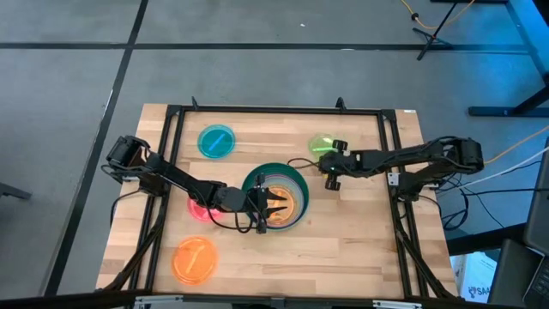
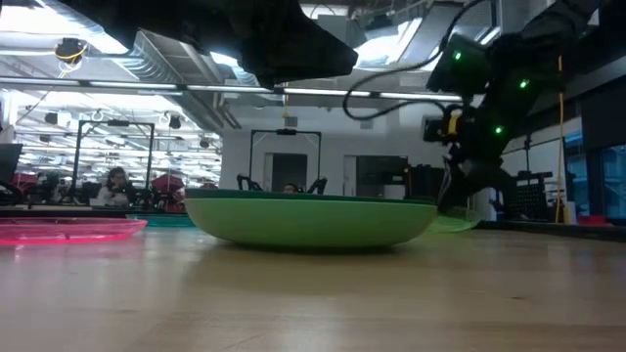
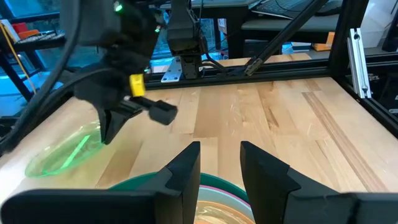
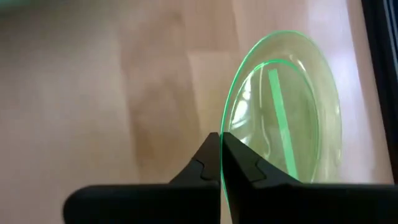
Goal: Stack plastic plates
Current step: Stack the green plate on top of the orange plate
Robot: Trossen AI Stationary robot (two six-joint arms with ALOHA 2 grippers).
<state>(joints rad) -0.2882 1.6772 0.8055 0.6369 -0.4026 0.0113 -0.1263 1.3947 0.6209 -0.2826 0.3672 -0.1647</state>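
Note:
A stack of plates [image 1: 279, 196] sits mid-table: dark green outermost, mint green and magenta inside it, a small orange one [image 1: 287, 206] on top. In the low view the stack [image 2: 308, 217] rests flat on its base. My left gripper [image 1: 273, 204] hovers open over the stack, its fingers [image 3: 189, 168] above the rims. My right gripper [image 1: 328, 163] is shut on the lime plate [image 1: 323, 144] to the stack's far right. Lying flat are a cyan plate [image 1: 216, 142], a red-pink plate [image 1: 197, 210] partly under my left arm, and an orange plate [image 1: 196, 260]. My right gripper [image 4: 221, 152] pinches the lime plate's rim [image 4: 225, 127] between its two fingers, on the side of the plate nearest the stack. The fingers come from above, pointing down. The plate [image 3: 62, 155] is slightly tilted, with its far part low at the table.
A black frame [image 1: 171, 112] runs around the tabletop. Bare wood lies along the near edge and right of the stack [image 1: 360, 232]. In the low view the red-pink plate [image 2: 68, 230] lies at the left; people sit in the room far behind.

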